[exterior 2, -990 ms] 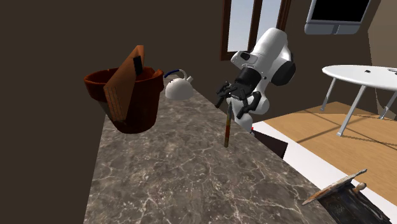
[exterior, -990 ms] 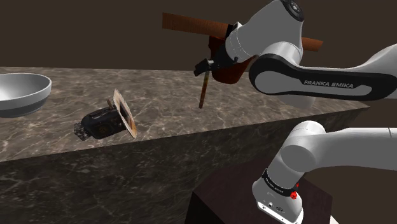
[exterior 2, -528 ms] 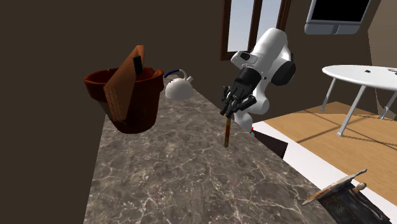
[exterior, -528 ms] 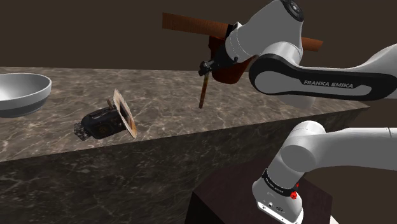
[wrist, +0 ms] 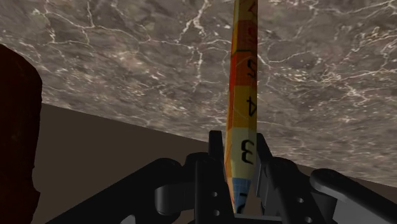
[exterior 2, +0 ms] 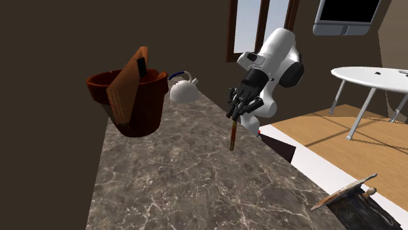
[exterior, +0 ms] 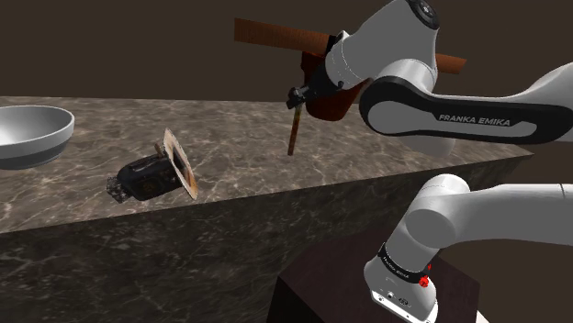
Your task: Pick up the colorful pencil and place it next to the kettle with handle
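Marbled brown stone tops the bench (exterior: 230,161). The black gripper (exterior: 297,96) is clamped on the upper end of the colourful pencil (exterior: 293,133), which hangs nearly upright. Its lower tip is at the bench surface, though I cannot tell whether it touches. The wrist view shows orange, yellow and blue bands with printed numbers on the pencil. A white kettle (exterior 2: 184,90) with a blue handle sits farther along the bench, apart from the pencil and just beside a reddish-brown pot (exterior 2: 140,108).
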Controlling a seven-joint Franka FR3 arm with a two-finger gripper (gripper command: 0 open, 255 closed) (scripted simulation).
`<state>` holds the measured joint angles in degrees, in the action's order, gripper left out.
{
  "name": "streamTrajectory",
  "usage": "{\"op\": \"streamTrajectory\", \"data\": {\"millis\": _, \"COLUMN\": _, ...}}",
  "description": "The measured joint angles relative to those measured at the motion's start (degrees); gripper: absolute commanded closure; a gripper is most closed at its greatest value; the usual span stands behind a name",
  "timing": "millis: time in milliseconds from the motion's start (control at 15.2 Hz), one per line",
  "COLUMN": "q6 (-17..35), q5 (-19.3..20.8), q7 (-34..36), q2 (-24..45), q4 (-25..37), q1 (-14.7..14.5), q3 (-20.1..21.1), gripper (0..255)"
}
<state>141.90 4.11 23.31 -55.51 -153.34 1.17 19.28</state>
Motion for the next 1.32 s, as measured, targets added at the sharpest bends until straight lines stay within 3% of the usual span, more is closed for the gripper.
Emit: {"op": "streamTrajectory", "data": {"millis": 1320, "q6": -12.86, "q5": 0.3, "q7": -3.6, "q2": 3.36, "q4": 16.43, "q1": 0.89, "q3": -2.72, "gripper": 255}}
